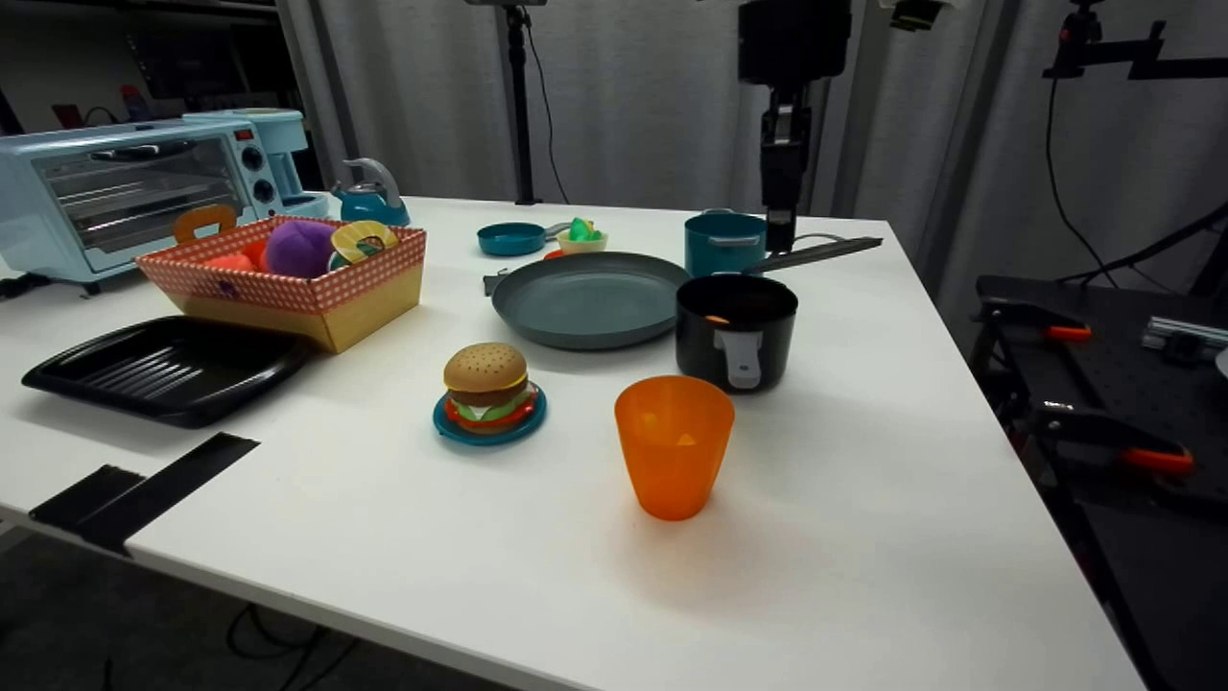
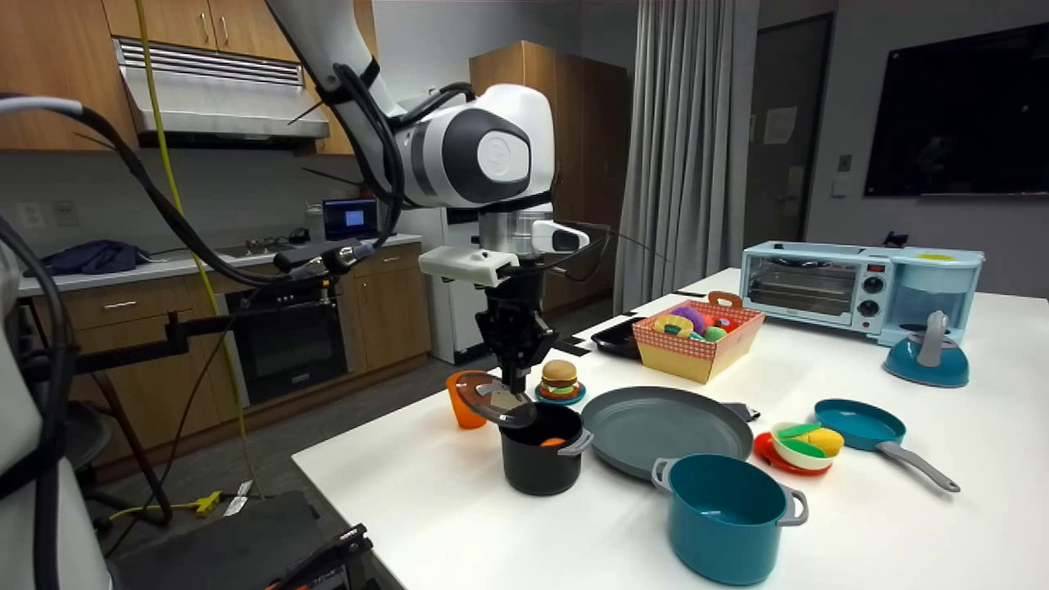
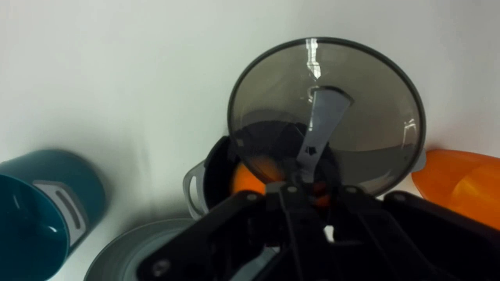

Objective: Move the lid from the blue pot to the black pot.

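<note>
Currently, left to right in an exterior view: the orange cup [image 2: 462,411] stands on the tabletop [image 2: 410,487], partly hidden by the lid [image 2: 485,401]. The lid tilts, left side higher; the hand [image 2: 515,387] grips it by its handle [image 3: 325,117]. It overlaps part of the mouth of the black pot [image 2: 541,469]; cannot tell whether it touches the rim. An orange item [image 2: 552,442] lies inside this pot. The blue pot [image 2: 721,537] stands farther right, well apart from the lid.

The white table [image 1: 863,537] looks bright, and the orange cup [image 1: 674,446] makes a soft reddish shadow. The wrist view is dim, with white shiny streaks on the lid [image 3: 363,117].
</note>
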You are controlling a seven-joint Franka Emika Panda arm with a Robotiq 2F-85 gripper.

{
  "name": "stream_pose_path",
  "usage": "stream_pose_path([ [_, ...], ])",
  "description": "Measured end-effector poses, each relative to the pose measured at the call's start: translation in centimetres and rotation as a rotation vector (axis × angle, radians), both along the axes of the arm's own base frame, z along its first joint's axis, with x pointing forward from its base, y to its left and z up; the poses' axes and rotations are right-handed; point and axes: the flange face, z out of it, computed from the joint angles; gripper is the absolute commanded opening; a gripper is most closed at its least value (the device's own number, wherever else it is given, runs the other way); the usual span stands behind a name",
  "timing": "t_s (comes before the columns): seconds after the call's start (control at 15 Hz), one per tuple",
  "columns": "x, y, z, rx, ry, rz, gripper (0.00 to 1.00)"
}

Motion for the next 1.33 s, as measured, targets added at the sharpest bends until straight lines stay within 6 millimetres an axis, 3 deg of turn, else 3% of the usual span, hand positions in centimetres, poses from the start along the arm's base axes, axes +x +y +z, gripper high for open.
stream_pose_path([
  [0.27, 0.7, 0.2, -0.4, 0.005, -0.062, 0.053, 0.04],
  [0.87, 1.3, -1.9, -3.1, -0.020, -0.104, 0.138, 0.04],
  [1.33, 1.9, -1.7, -2.7, -0.016, -0.130, 0.163, 0.04],
])
